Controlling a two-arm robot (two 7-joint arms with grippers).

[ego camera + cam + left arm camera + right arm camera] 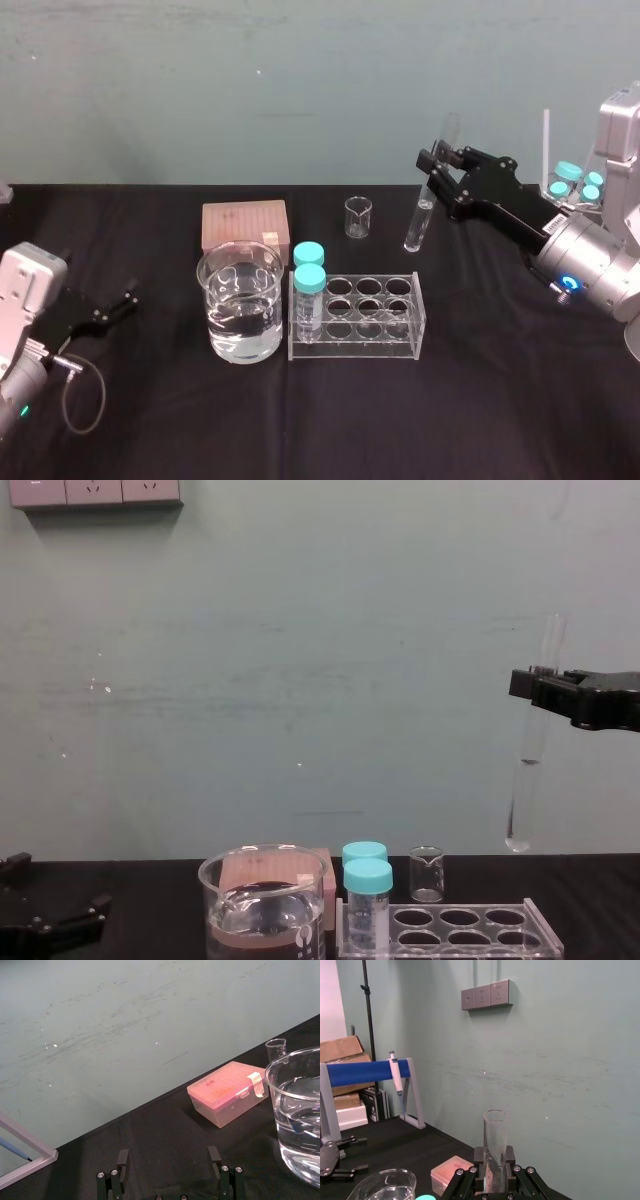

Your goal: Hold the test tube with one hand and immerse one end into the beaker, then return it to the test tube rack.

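The test tube (418, 222) hangs in the air, tilted a little, above and behind the right end of the test tube rack (372, 318). My right gripper (433, 170) is shut on its upper part; in the right wrist view the tube (495, 1136) stands between the fingers (509, 1156). In the chest view its rounded bottom (517, 842) is well above the rack (470, 925). The beaker (240, 300), partly filled with clear liquid, stands left of the rack. My left gripper (169, 1160) rests open near the table's left edge, nothing between its fingers.
Two teal-capped vials (309, 280) stand in the rack's left holes. A pink box (245, 225) sits behind the beaker, and a tiny beaker (358, 216) behind the rack. More teal-capped vials (578, 182) are at the far right. A blue pipette stand (367, 1072) is beyond the left gripper.
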